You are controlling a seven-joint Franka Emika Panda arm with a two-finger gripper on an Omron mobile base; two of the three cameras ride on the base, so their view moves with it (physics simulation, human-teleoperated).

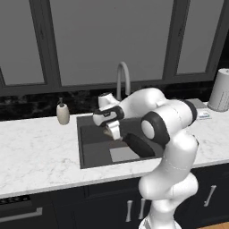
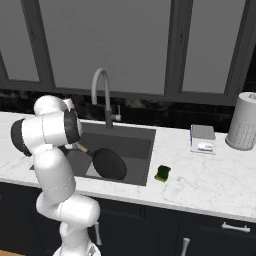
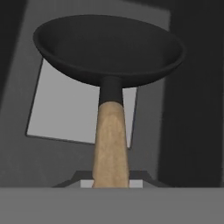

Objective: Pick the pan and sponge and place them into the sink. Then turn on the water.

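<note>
Wooden handle first: it runs up from the bottom of the hand view, where the tool [image 1: 108,129] is pinched tight on it, holding the pan [image 3: 109,48] tilted over the sink [image 2: 140,137]. Under the pan lies the pale drain plate [image 3: 65,113]. On the worktop [image 2: 210,180], at about 3 o'clock from the pan in the right base view, sits the sponge [image 2: 163,173], just beside the sink's rim. At 12 o'clock behind the basin rises the faucet [image 2: 100,90], with no water running.
</note>
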